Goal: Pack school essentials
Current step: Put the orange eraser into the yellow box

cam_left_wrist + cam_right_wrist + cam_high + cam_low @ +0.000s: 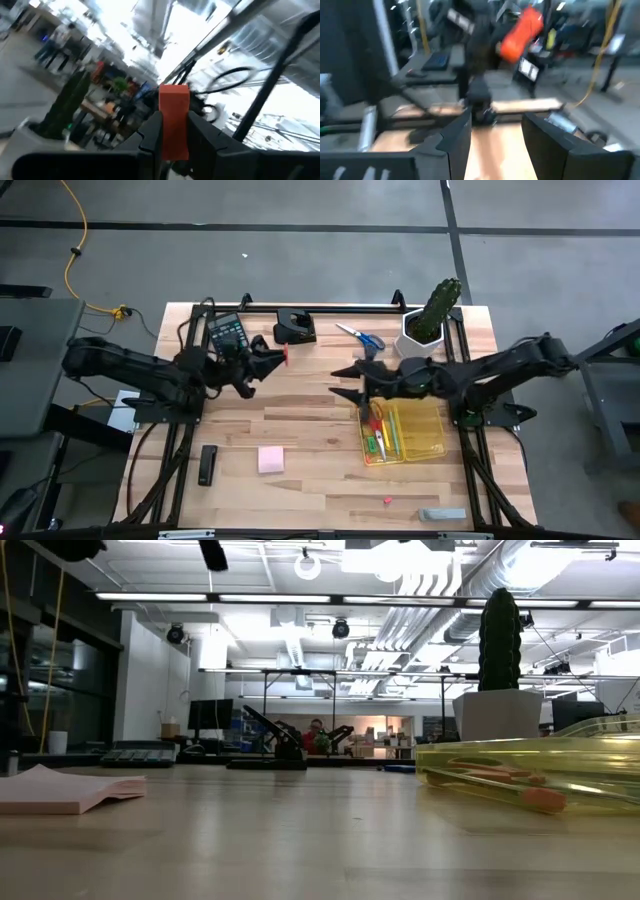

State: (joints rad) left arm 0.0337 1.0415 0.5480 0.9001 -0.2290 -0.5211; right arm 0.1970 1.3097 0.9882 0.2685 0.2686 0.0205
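My left gripper [272, 359] hovers over the table's far-middle part, shut on a small red block [285, 355]. My right gripper [343, 382] faces it from the right, open and holding nothing; its fingers [455, 137] frame the left arm and the block [521, 29] in the right wrist view. The clear yellow tray [420, 442] holds red-handled scissors [377, 423] and pens. Blue-handled scissors [362, 337] lie flat near the far edge. The pink sticky pad [270, 459] and a tiny red bit [387, 500] lie flat on the near part of the table. My left gripper pinches the red block's lower half [173, 142] between its two fingers [151, 132]. The fingers point toward the table's right, roughly level. The block's free end [173, 95] sticks out past the fingertips. It is lifted clear of the table.
A cactus in a white pot [432, 317] stands at the far right corner. A calculator [228, 331] and a black stapler-like thing [295, 328] lie at the far edge. A black bar [207, 464] lies near left, a grey piece [442, 514] near right.
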